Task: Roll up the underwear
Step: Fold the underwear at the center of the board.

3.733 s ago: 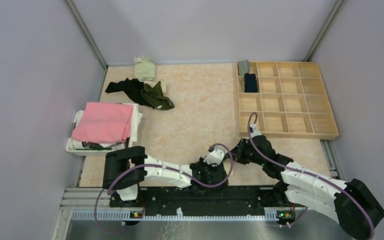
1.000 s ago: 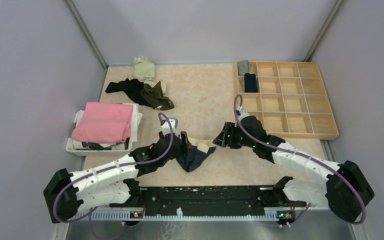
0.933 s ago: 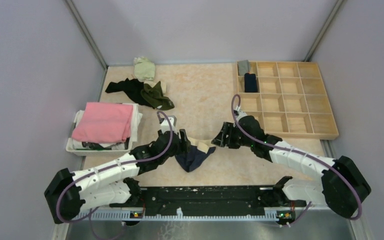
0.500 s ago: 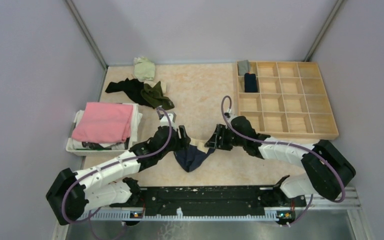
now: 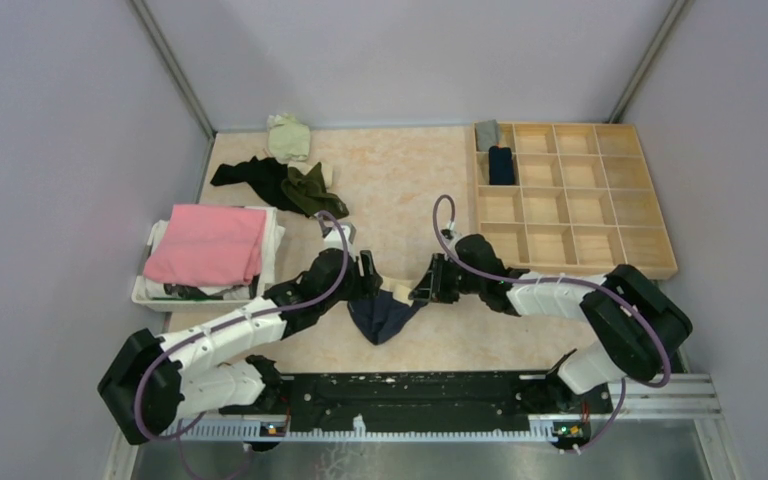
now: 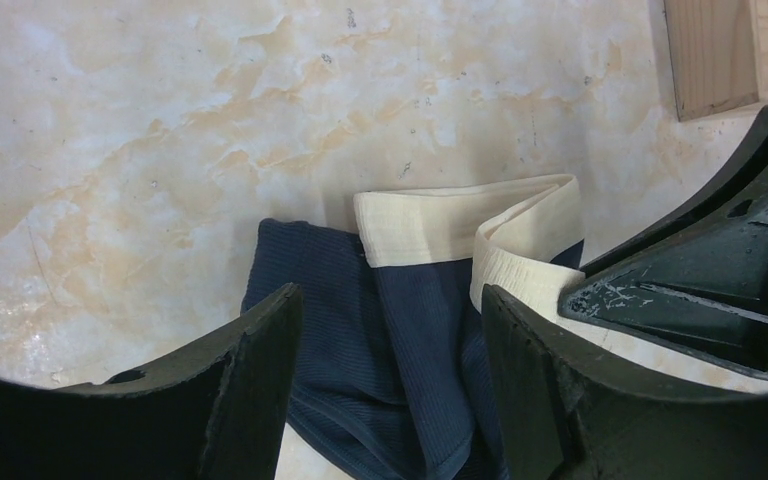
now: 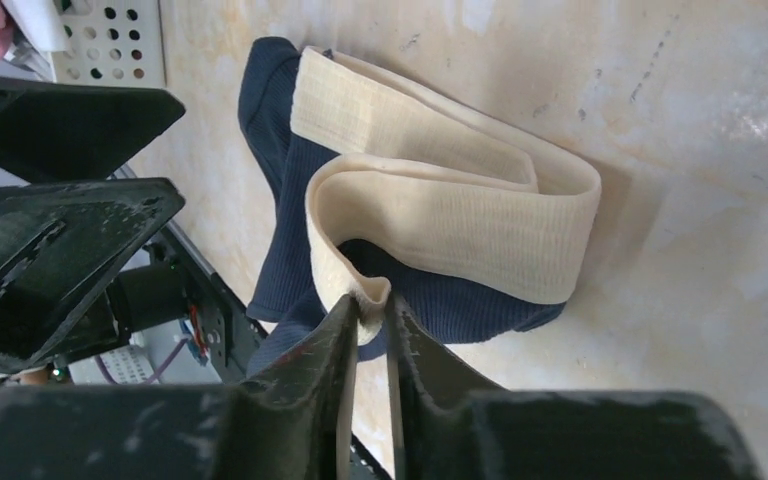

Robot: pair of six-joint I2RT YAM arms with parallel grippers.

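Surroundings: a heap of dark and olive underwear (image 5: pixel 285 187) lies at the far left of the marbled table (image 5: pixel 400 190), with a pale green piece (image 5: pixel 288 136) just behind it. A white perforated basket (image 5: pixel 195 298) at the left edge carries a folded pink cloth (image 5: pixel 208 243). A wooden compartment tray (image 5: pixel 575 270) sits at the far right. Its far-left compartments hold a grey roll (image 5: pixel 487 134) and a navy roll (image 5: pixel 501 165). Nothing stands between the arms and the work.

Work item: the navy underwear (image 5: pixel 385 312) with beige waistband lies at the near centre of the table, between the two grippers, crumpled rather than flat.

View differences: the overhead view does not resolve either grip. The right wrist view shows the waistband (image 7: pixel 440 225) doubled over on itself in a loop.

Tools: the right gripper (image 7: pixel 368 310) has its fingers drawn almost together, pinching a fold of the waistband's near edge. The left gripper (image 6: pixel 390 300) stands wide apart, straddling the navy fabric (image 6: pixel 400 350) at the waistband's left end, gripping nothing. Whether it touches the cloth cannot be told.
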